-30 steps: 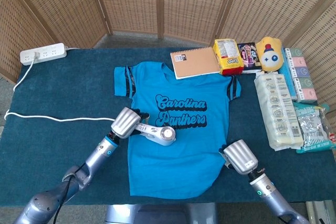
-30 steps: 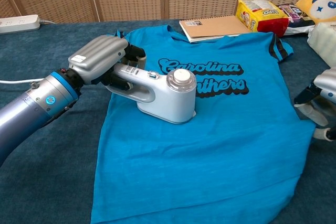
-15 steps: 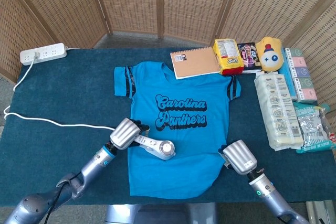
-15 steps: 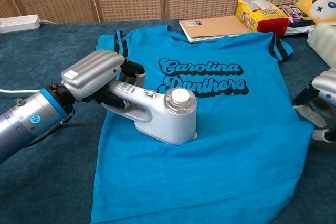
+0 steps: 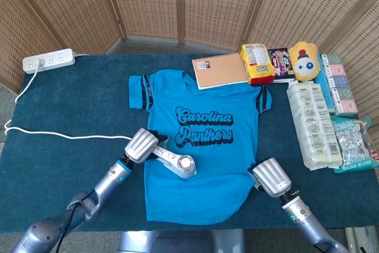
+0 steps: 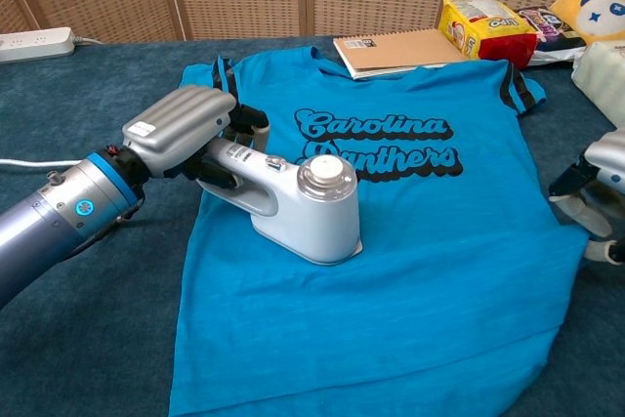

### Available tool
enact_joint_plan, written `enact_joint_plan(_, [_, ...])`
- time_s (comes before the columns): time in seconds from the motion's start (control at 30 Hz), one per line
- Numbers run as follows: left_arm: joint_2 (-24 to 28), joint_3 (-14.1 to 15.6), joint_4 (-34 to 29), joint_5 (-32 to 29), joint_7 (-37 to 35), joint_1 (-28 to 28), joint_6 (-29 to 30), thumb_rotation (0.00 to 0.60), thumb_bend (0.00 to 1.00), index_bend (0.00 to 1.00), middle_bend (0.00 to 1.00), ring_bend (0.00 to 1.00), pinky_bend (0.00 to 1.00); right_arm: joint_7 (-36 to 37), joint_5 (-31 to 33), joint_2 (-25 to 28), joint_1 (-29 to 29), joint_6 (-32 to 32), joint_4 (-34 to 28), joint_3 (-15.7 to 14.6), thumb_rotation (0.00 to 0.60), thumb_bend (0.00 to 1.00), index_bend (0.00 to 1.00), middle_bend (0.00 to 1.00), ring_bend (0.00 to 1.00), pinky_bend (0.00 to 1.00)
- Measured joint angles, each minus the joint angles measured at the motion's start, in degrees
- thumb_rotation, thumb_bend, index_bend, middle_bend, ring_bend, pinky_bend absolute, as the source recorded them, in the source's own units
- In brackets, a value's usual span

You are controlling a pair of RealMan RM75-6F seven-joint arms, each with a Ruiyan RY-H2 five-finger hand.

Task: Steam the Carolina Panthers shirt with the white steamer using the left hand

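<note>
Shirt (image 5: 201, 146) on blue-carpeted table (image 5: 71, 105)

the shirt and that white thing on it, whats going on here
The robot's left hand grips the handle of a white steamer, whose base sits on the blue Carolina Panthers shirt just below and left of the lettering. The shirt lies flat on the dark blue table. The right hand rests at the shirt's lower right edge, seemingly pinning it down. A notebook and some snack packs lie beyond the collar, untouched.
</note>
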Motion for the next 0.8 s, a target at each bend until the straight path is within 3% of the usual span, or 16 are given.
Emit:
enact_joint_plan(0.57, [-2.8,-4.2,10.5,-4.3,-1.3,-2.5,-4.0,0.600,0.47,0.69,0.73,0.68,0.80,0.0,0.3,0.1,-0.1,-0.3,0.1,0.1,0.600,0.37,0.81,0.74,0.76,0.78])
enact_joint_plan(0.8, [-3.0,-3.8,11.0,-4.4,-2.1,-2.1,-4.3,0.600,0.47,0.69,0.73,0.68,0.80,0.2,0.3,0.0,0.0,-0.2,0.4,0.1,0.600,0.37,0.81,0.74,0.76,0.78])
